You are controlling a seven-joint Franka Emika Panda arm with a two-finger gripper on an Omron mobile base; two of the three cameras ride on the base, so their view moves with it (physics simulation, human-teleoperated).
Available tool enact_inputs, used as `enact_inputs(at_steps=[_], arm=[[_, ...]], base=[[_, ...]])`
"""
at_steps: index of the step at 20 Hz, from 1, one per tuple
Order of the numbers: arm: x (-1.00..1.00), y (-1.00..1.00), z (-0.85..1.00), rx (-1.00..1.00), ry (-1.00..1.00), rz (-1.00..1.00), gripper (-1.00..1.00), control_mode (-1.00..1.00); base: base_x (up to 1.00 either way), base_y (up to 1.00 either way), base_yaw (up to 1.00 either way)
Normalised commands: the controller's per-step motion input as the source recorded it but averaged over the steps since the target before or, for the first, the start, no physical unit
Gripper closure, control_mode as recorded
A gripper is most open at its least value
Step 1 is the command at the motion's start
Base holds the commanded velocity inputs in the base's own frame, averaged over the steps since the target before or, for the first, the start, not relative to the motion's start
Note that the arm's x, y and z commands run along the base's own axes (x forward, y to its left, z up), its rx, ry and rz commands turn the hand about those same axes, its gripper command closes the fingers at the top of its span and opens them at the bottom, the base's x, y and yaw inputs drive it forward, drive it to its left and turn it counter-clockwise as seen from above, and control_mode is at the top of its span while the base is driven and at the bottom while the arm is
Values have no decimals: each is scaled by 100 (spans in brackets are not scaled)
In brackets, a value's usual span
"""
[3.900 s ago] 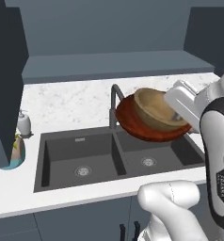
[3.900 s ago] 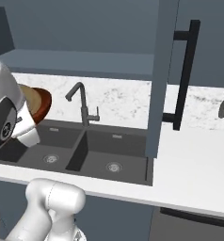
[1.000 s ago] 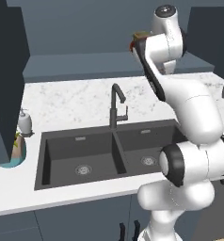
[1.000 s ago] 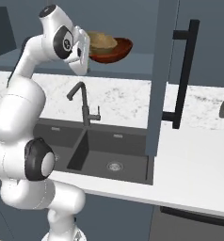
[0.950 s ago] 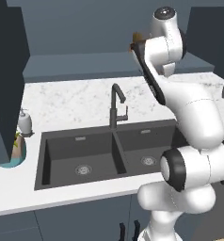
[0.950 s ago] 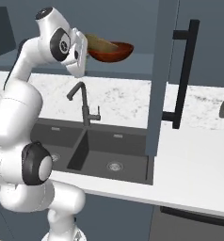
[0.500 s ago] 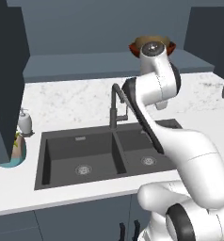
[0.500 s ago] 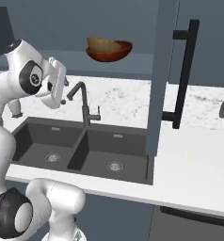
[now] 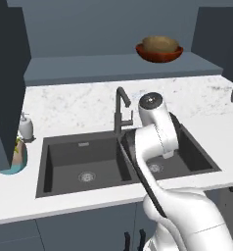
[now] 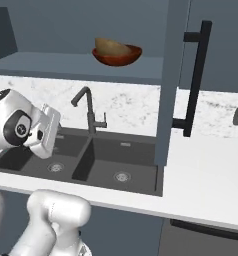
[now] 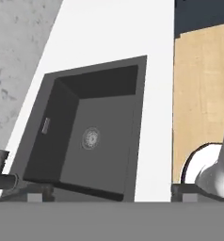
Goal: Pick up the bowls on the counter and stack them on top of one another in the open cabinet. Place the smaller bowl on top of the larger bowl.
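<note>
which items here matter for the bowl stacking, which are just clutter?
Job: larger bowl with smaller bowl in it, on the cabinet shelf; counter.
Clutter: sink, faucet, soap bottle, plant pot.

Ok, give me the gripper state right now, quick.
Gripper: open, fingers spread wide, holding nothing; it hangs over the sink.

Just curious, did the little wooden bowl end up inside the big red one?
Yes. The smaller bowl sits nested in the larger bowl on the cabinet shelf.
</note>
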Motion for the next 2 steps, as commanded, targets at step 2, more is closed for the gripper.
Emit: enact_inputs(at_steps=[2], arm=[[0,0,0,0,0,0,-100,-100]], base=[[0,0,0]])
